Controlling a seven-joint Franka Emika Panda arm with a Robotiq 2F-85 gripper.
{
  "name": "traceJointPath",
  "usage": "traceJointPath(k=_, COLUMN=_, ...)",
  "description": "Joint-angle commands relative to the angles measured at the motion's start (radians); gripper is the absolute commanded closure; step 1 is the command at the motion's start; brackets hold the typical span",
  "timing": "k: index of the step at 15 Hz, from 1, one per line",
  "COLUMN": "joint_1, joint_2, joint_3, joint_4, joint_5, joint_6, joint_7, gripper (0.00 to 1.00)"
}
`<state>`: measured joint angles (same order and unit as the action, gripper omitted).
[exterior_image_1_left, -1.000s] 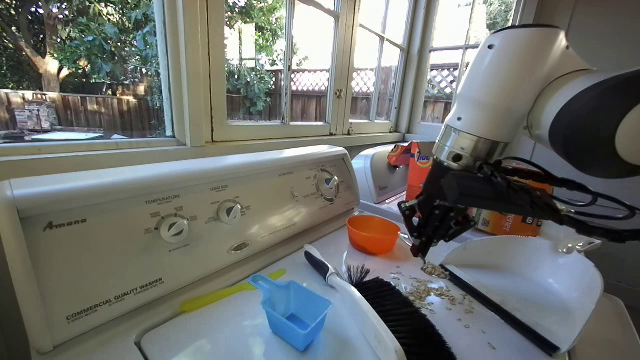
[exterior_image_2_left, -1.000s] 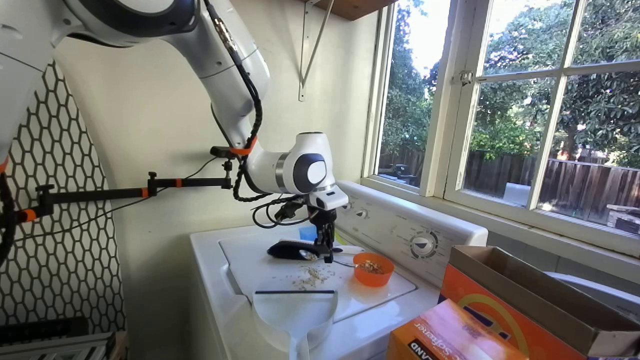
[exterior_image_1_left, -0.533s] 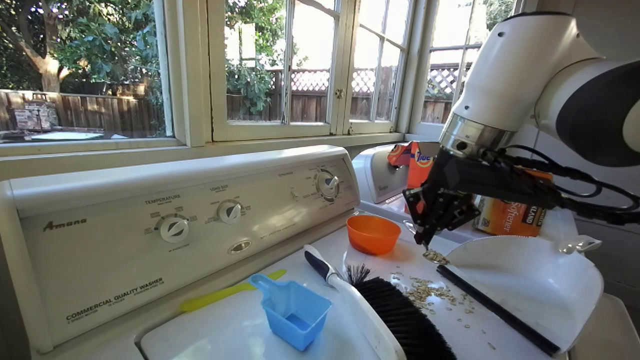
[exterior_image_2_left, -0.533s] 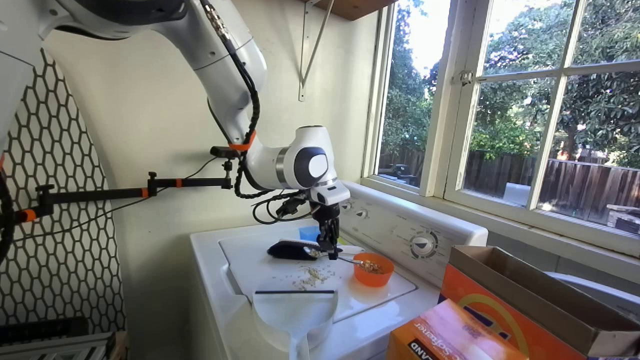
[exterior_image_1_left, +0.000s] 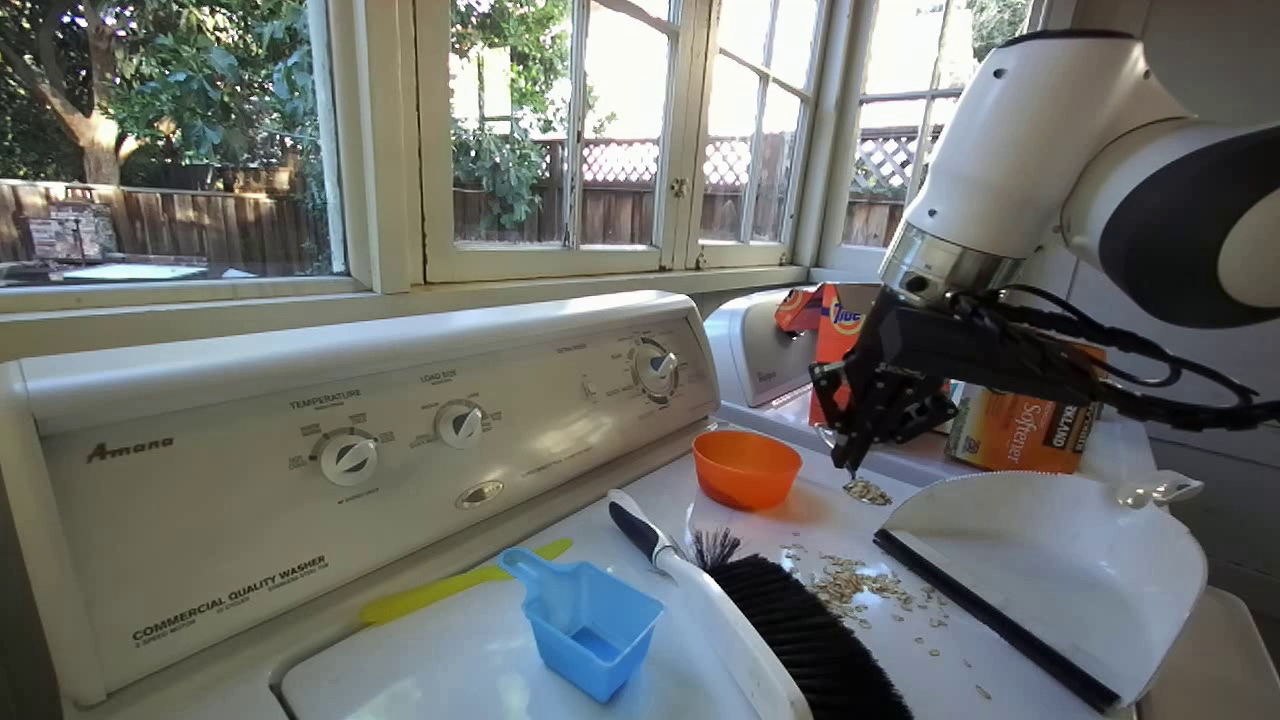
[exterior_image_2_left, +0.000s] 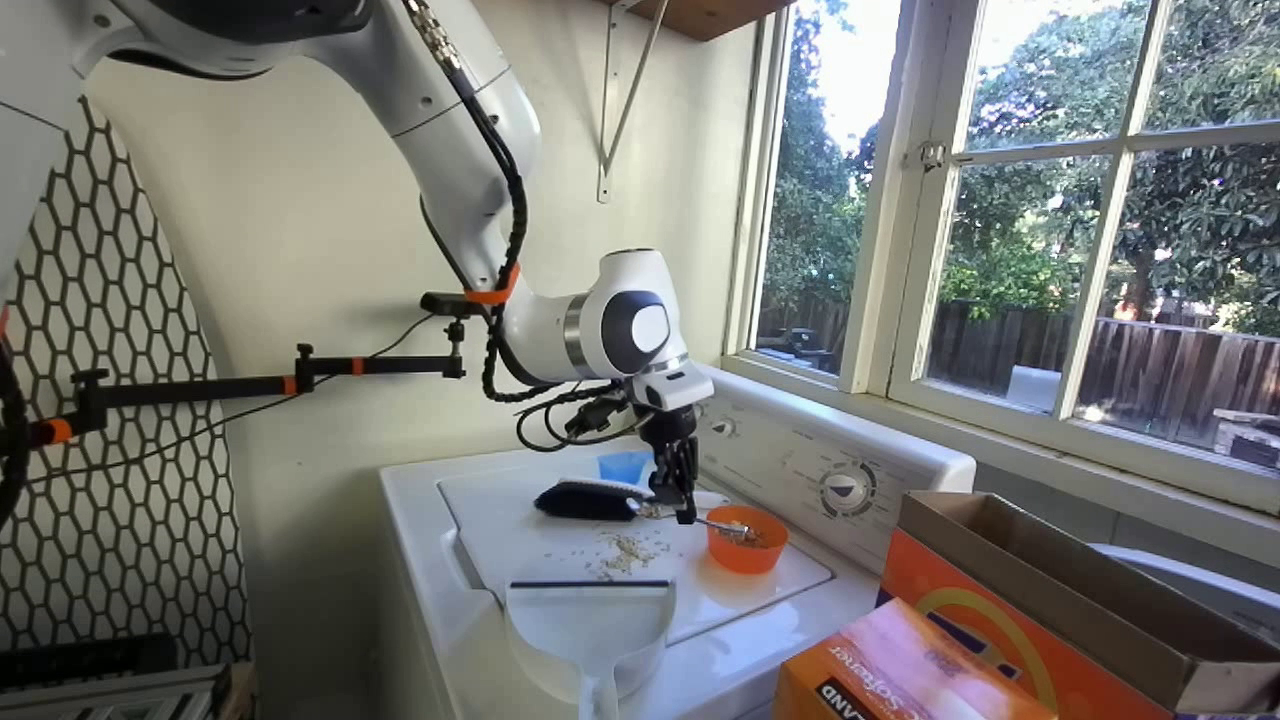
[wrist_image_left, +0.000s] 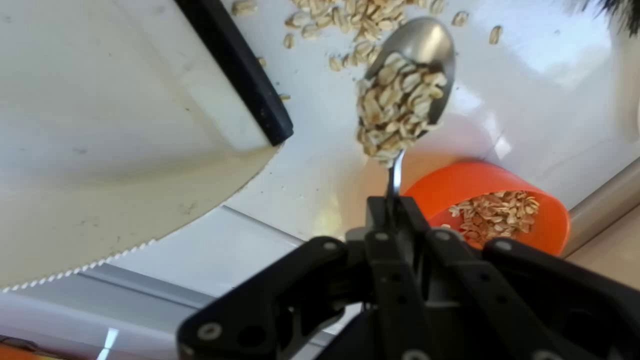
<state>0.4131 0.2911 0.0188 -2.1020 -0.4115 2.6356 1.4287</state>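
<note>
Clenching spoon (wrist_image_left: 425, 42) in tool (wrist_image_left: 393, 204), scoop end toward wrist view's top, long axis leaning slightly right

Heaped spoon (wrist_image_left: 424, 41) held above the washer top (exterior_image_2_left: 500, 525)

The spoon is shiny metal, hollow side up, its handle's end toward the top's rear edge. Pale rolled oats (wrist_image_left: 397, 105) fill the handle side of its scoop, leaving bare metal at the tip. A smooth orange bowl (exterior_image_1_left: 745, 477) stands upright near a rear corner, with more oats inside. Loose flakes (exterior_image_2_left: 627, 553) lie scattered around the middle of the top, well in from the corners.
</note>
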Motion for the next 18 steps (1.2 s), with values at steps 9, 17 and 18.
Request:
traceJointPath(k=9, joint_1=-0.003, joint_2=0.051, joint_3=-0.043, joint_4=0.083, joint_5=-0.054, joint_6=-0.007, joint_7=0.119, gripper=0.98)
traceJointPath(k=17, joint_1=0.026, joint_2=0.137, joint_3=-0.081, joint_4=0.201, joint_5=-0.116, joint_6=-0.024, joint_7=0.220, gripper=0.98)
traceJointPath(k=18, joint_1=0.033, joint_2=0.149, joint_3=-0.090, joint_4=0.215, joint_5=-0.125, joint_6=-0.026, joint_7=0.236, gripper=0.98)
